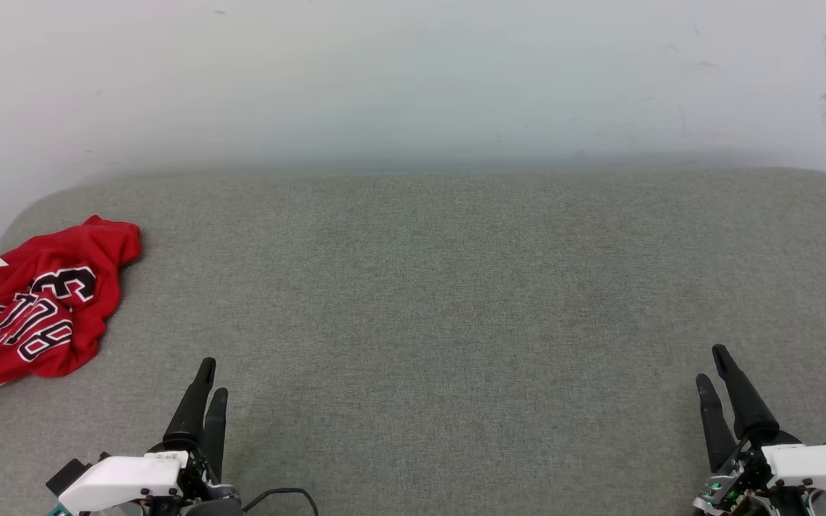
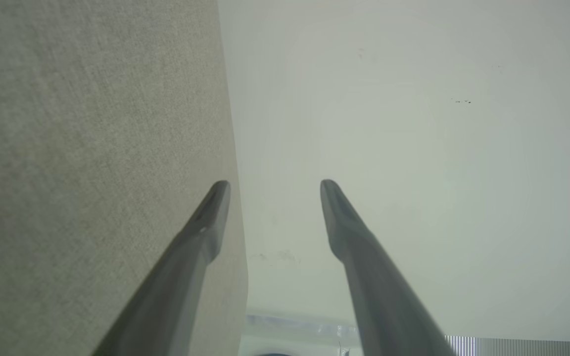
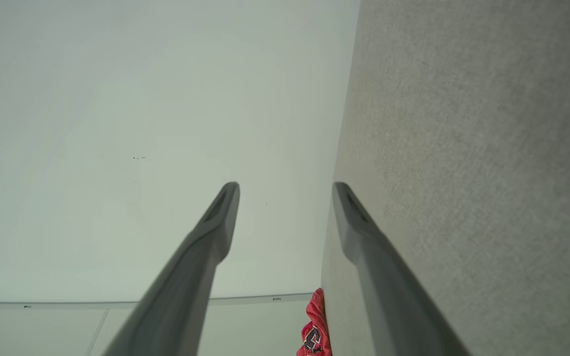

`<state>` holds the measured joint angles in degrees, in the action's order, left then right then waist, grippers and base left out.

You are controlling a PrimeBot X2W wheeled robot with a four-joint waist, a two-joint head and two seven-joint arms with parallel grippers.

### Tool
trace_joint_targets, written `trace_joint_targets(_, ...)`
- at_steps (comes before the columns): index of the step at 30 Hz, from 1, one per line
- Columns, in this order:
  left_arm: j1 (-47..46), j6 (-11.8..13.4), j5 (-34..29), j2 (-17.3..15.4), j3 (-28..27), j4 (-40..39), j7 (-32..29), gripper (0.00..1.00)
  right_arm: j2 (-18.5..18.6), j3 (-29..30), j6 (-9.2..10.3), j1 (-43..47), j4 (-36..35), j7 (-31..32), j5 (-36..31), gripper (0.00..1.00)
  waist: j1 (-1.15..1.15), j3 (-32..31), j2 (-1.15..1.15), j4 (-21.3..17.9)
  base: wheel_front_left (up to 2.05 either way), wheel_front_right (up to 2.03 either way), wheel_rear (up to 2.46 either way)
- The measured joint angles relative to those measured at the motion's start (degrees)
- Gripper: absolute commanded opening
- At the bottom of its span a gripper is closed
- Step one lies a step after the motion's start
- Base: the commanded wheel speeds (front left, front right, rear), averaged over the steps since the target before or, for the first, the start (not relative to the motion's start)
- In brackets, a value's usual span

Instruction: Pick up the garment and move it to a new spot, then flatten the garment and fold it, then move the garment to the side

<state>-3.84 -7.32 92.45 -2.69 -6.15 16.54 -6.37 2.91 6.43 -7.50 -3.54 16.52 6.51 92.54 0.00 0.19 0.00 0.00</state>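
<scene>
The garment [image 1: 33, 308], red with black white-outlined lettering and a number, lies crumpled at the far left edge of the grey padded surface [image 1: 456, 287]. A white bit of it shows at its upper left. My left gripper [image 1: 212, 380] rests low at the lower left, open and empty, a short way right of the garment and apart from it. In the left wrist view its fingers [image 2: 272, 185] stand spread. My right gripper [image 1: 711, 365] sits at the lower right, far from the garment, open [image 3: 285, 187] and empty. A red scrap of the garment [image 3: 314, 329] shows in the right wrist view.
A white wall [image 1: 413, 79] rises directly behind the grey surface. The surface has rounded back corners, and its left edge runs under the garment. The wide grey middle stretches between the two grippers.
</scene>
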Motion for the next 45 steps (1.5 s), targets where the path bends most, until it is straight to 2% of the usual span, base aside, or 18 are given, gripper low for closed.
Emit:
trace_joint_targets(5, 0.4, 0.0, -1.0, 0.1, 0.3, -0.6, 1.4, 1.00, 0.0, -0.2, 0.01, 0.3, -0.1, -1.4, -1.4, 1.00, 0.00, 0.1, 0.00, 0.0, 0.00, 0.00, 0.00)
trace_joint_targets(12, 0.4, 0.1, -7.0, 0.1, -0.5, -2.3, 3.3, 1.00, -0.1, 0.3, 0.01, 0.3, -2.5, -3.4, -7.9, 1.00, 0.00, 0.3, 0.00, 0.0, 0.00, 0.00, 0.00)
trace_joint_targets(34, 0.6, 6.5, -32.8, 0.0, 2.4, -10.0, 8.4, 1.00, -0.1, -2.4, 0.01, 1.3, -9.6, -8.5, -37.8, 1.00, 0.00, 0.7, 0.00, 0.1, 0.00, 0.00, 0.00)
trace_joint_targets(45, 1.2, 8.8, -44.4, 0.0, 4.9, -11.4, 10.6, 1.00, -0.1, -3.4, 0.01, 1.8, -10.7, -10.6, -48.7, 1.00, 0.00, 0.7, 0.00, 0.3, 0.00, 0.00, 0.00)
